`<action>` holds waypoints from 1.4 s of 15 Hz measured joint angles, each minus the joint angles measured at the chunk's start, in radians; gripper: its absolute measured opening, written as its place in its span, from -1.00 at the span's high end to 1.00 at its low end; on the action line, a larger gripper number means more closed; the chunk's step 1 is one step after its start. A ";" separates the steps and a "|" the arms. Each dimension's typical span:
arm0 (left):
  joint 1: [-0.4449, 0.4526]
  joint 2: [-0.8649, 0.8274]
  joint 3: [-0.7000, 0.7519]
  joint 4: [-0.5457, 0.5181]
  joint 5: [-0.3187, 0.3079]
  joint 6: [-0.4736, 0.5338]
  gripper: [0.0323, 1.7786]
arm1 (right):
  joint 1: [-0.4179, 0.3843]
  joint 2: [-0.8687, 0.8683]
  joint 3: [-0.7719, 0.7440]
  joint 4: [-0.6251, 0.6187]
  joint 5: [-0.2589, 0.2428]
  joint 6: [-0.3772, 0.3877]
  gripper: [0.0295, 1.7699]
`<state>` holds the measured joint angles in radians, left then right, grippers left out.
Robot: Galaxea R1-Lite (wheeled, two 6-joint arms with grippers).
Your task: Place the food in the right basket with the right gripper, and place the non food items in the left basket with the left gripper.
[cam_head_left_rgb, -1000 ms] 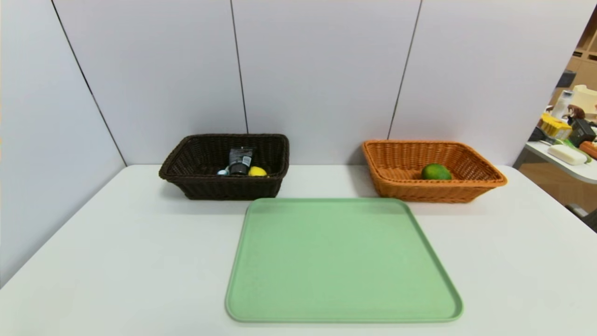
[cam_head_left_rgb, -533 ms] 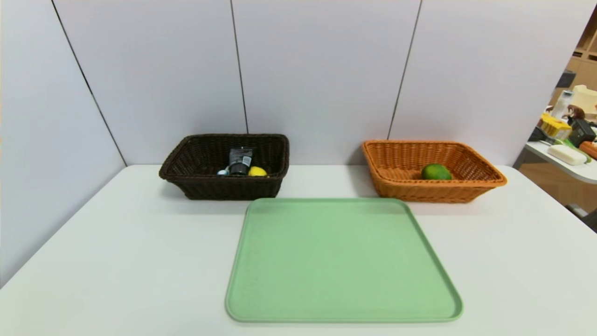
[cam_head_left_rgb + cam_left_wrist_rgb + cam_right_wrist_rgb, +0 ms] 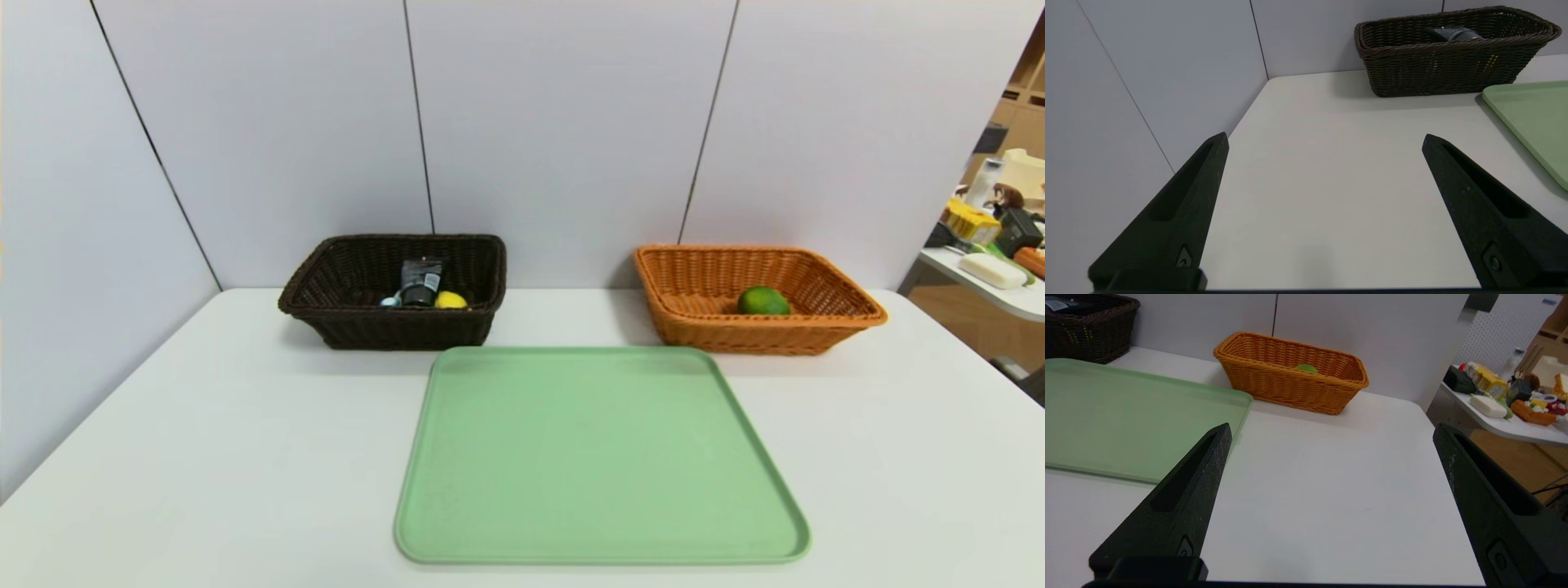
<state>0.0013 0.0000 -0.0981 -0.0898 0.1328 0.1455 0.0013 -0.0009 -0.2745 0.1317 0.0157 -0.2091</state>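
Wide apart stand the fingers of the left pincer (image 3: 1325, 136), with nothing between them but a view of the bare white desk (image 3: 1323, 183). Likewise the right pincer (image 3: 1332, 426) is spread wide and grips nothing. Both are out of the head view, hanging on the near side of the desk, well apart from the baskets.

Outward from them lies the green tray (image 3: 596, 457), flat on the desk and with nothing on it. Beyond its far edge, toward the left, sits the dark brown basket (image 3: 404, 331). Inside it are the black tube (image 3: 421, 282), which leans with its cap toward the near side, and next to that something yellow (image 3: 451, 300), probably the toy duck, with a small pale blue bit (image 3: 391, 302) showing on the tube's other side. Toward the right, the orange basket (image 3: 759, 336) holds the green lime (image 3: 763, 300), resting near the front wall.

Over the last second nothing has shifted: baskets, tray and contents all lie just as they did. For the task, that suggests the sorting is finished, food on one side and non-food on the other. No further pick seems called for; both arms can simply stay clear of the baskets.
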 joint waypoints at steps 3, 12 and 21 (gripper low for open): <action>0.000 0.000 0.084 -0.107 -0.008 0.027 -0.90 | 0.000 0.000 0.171 -0.268 0.008 -0.027 -0.92; 0.000 -0.001 0.098 0.026 -0.127 0.015 -0.90 | 0.000 0.000 0.274 -0.172 0.022 -0.022 -0.92; 0.000 -0.001 0.097 0.089 -0.159 -0.104 -0.90 | 0.000 0.000 0.273 -0.130 0.017 0.150 -0.92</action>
<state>0.0013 -0.0009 -0.0009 -0.0004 -0.0257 0.0413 0.0013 -0.0013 -0.0013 0.0017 0.0330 -0.0589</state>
